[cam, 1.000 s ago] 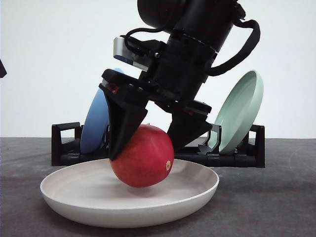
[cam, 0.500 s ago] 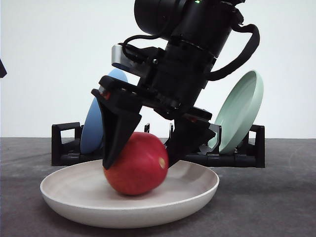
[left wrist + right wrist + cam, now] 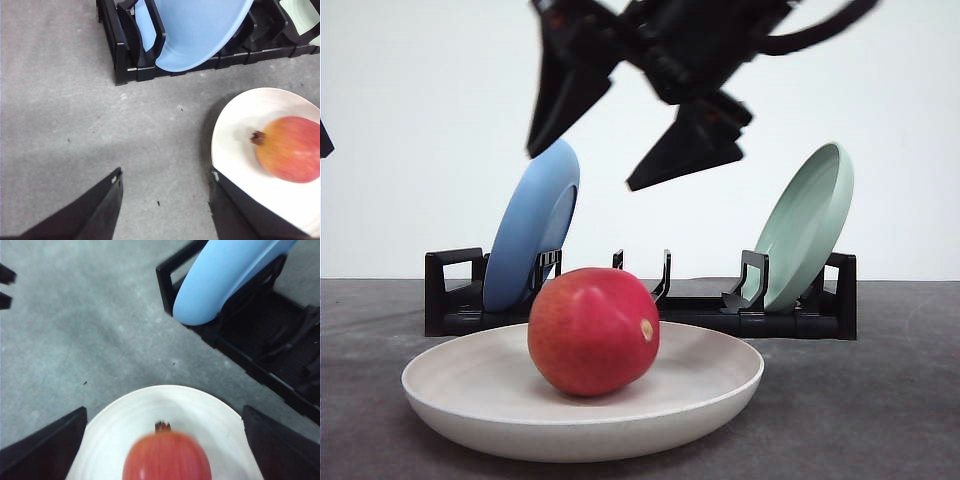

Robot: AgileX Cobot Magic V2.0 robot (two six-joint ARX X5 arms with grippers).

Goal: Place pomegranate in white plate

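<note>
The glossy red pomegranate (image 3: 592, 330) rests in the middle of the white plate (image 3: 470, 400) on the grey table. My right gripper (image 3: 584, 168) hangs open well above it, with its black fingers spread and nothing between them. In the right wrist view the pomegranate (image 3: 166, 457) lies straight below on the white plate (image 3: 200, 405). My left gripper (image 3: 166, 175) stands open over bare table, beside the white plate (image 3: 235, 130), where the pomegranate (image 3: 292, 148) lies with its stem end showing.
Behind the plate stands a black dish rack (image 3: 450, 300). A blue plate (image 3: 530, 230) leans in its left end and a pale green plate (image 3: 805, 225) in its right end. Grey tabletop stretches out on both sides.
My right gripper has opened, let go of the pomegranate and risen high above it. The pomegranate has settled in the white plate.
</note>
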